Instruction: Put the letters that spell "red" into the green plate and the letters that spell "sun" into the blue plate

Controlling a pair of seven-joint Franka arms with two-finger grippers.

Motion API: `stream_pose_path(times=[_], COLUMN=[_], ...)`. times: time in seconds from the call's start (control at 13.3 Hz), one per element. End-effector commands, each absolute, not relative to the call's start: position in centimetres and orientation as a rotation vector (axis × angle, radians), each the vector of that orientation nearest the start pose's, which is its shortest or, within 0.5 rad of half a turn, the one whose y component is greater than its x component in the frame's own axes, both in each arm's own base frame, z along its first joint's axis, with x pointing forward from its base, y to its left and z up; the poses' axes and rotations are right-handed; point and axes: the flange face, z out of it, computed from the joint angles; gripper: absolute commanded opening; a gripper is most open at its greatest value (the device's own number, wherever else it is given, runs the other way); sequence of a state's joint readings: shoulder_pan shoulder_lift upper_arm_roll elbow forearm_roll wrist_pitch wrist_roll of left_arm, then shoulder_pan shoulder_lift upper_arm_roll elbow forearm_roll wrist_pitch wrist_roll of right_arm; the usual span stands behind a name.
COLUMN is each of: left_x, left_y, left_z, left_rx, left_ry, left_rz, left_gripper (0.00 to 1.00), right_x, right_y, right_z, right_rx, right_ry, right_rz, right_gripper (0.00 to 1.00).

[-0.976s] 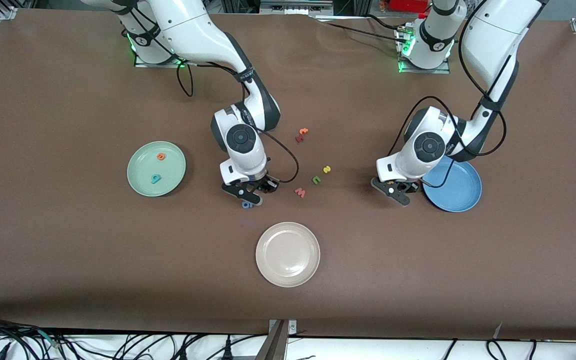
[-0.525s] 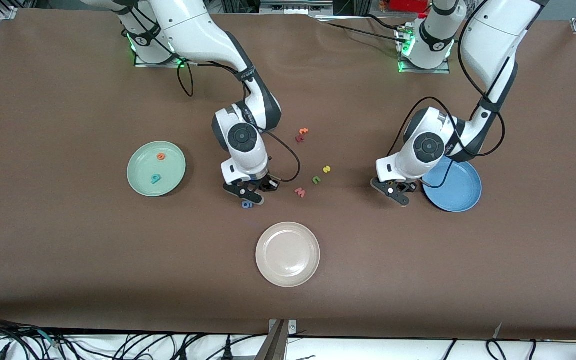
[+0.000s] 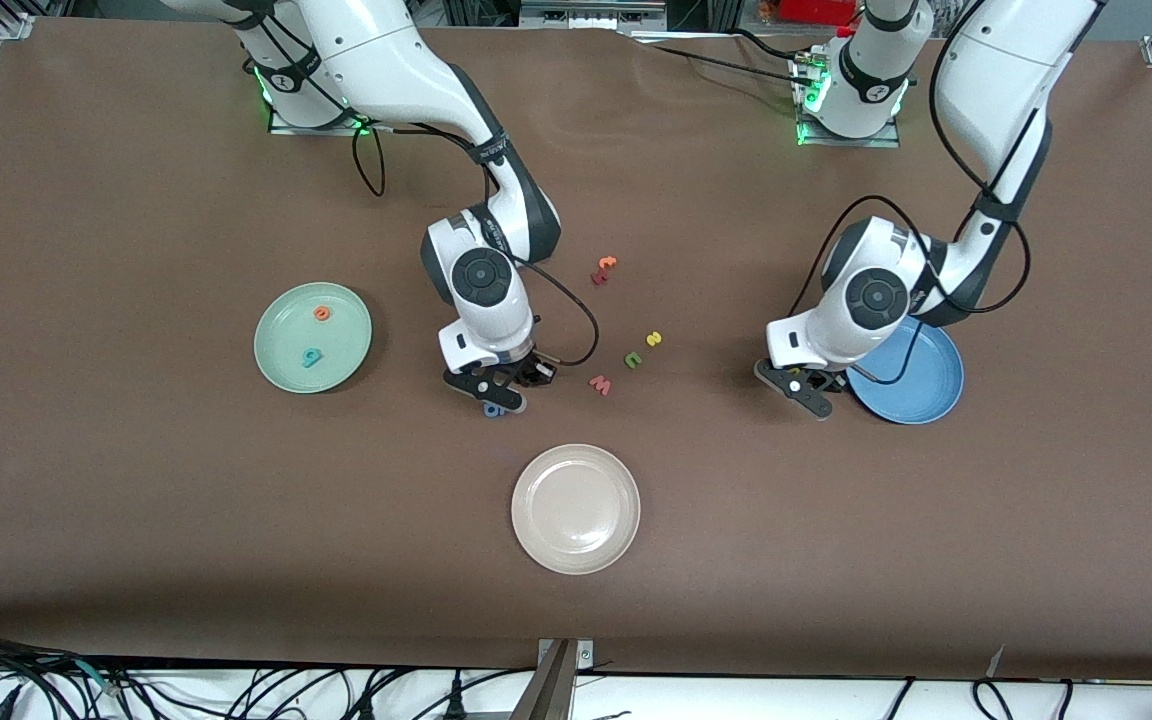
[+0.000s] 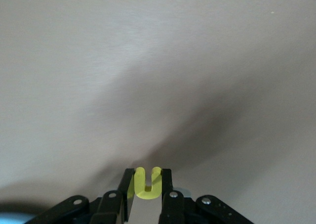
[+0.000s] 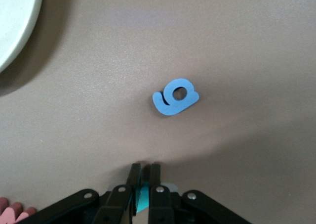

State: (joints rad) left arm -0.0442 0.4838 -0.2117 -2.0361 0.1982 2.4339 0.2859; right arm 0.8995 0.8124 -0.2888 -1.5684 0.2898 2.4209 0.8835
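The green plate point(image 3: 313, 337), toward the right arm's end, holds an orange "e" point(image 3: 322, 313) and a teal "d" point(image 3: 311, 356). The blue plate point(image 3: 921, 385) lies at the left arm's end. Beside it, the left gripper point(image 4: 147, 197) pinches a yellow "u" point(image 4: 148, 183). The right gripper point(image 5: 144, 197), over the blue "g" point(image 5: 176, 96), clamps a small teal letter point(image 5: 142, 200). A green "n" point(image 3: 633, 359) and a yellow "s" point(image 3: 653, 339) lie between the arms.

Front view — high, facing both arm bases, whole table point(image 3: 136, 520). Wrist views look straight down, close; right's shares cream plate point(image 5: 15, 21) with front.
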Motion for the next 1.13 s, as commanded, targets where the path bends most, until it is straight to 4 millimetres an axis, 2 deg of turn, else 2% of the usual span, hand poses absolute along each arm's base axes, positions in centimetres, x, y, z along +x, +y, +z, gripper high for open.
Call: stream_pose_path(times=[0.0, 0.15, 0.38, 0.45, 0.53, 0.6, 0.83, 0.98, 1.05], left_x=[58.6, 59.1, 58.8, 58.8, 58.7, 58.7, 58.7, 58.8, 58.7], left_y=[-10.0, -6.6, -3.1, -2.8, -2.7, -2.8, -2.9, -5.0, -7.4], left_z=[23.8, 23.4, 22.5, 21.8, 21.4, 21.3, 21.8, 22.9, 23.5], left_rx=[-2.895, -2.862, -2.852, -2.859, -2.864, -2.869, -2.874, -2.922, -2.942], left_ry=[1.14, 1.215, 1.267, 1.266, 1.258, 1.25, 1.237, 1.215, 1.203], left_rz=[0.12, 0.138, 0.168, 0.18, 0.189, 0.191, 0.179, 0.141, 0.122], left_gripper=[0.12, 0.13, 0.18, 0.27, 0.6, 1.0, 1.0, 1.0, 1.0], right_x=[56.3, 57.0, 58.4, 58.9, 59.4, 60.0, 61.1, 60.6, 60.3], right_y=[43.2, 42.4, 39.5, 38.1, 36.5, 34.8, 26.3, 21.2, 19.0], right_z=[19.7, 20.7, 23.2, 23.9, 24.7, 25.8, 26.7, 27.4, 27.6], right_rx=[-3.034, -3.039, -3.121, -3.153, -3.182, -3.208, -3.256, -3.241, -3.228], right_ry=[0.574, 0.577, 0.418, 0.363, 0.297, 0.224, -0.097, -0.227, -0.272], right_rz=[-0.103, -0.109, -0.059, -0.026, 0.003, 0.037, 0.139, 0.195, 0.221], right_gripper=[0.08, 0.08, 0.08, 0.08, 0.08, 0.08, 0.08, 0.08, 0.08])
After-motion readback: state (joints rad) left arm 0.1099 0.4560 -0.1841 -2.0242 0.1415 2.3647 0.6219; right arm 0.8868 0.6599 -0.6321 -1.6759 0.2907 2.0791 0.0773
